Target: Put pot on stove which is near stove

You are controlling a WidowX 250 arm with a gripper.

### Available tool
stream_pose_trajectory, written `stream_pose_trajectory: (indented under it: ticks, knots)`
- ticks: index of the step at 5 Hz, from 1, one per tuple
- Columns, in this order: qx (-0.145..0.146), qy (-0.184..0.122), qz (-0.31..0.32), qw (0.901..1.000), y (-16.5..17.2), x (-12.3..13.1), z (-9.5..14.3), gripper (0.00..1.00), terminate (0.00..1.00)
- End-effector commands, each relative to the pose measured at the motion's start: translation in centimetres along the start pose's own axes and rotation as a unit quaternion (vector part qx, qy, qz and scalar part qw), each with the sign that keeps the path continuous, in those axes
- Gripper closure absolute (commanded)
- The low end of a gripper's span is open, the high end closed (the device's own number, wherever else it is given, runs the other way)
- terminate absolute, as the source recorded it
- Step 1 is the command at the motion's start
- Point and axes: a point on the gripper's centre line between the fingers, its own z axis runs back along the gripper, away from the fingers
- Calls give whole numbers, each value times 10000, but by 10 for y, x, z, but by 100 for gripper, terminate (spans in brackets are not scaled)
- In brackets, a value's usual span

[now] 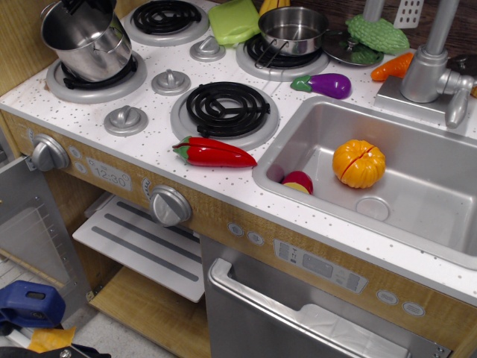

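Observation:
The tall shiny steel pot (86, 41) is tilted at the far left, its base over the front-left stove burner (71, 89), a black coil in a silver-grey disc. Only the black tips of my gripper (83, 6) show at the top edge, at the pot's rim; they appear shut on it. The rest of the arm is out of view. I cannot tell whether the pot's base touches the coil.
A shallow steel pan (292, 30) sits on the back-right burner. The front-middle burner (227, 110) and back-left burner (165, 16) are bare. A red pepper (215, 153), eggplant (328, 84) and green pad (233, 21) lie on the cooktop. The sink (417, 119) holds an orange pumpkin (358, 162).

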Motion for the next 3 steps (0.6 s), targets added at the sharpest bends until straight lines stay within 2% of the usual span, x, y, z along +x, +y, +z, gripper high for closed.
stream_pose_trajectory:
  ticks: [1, 2, 3]
  knots:
    - [277, 173, -175, 9993, 5, -22, 12, 100, 0]
    - [434, 123, -161, 9989, 4, -21, 9, 0, 0]
    - [434, 123, -161, 9989, 4, -21, 9, 0, 100]
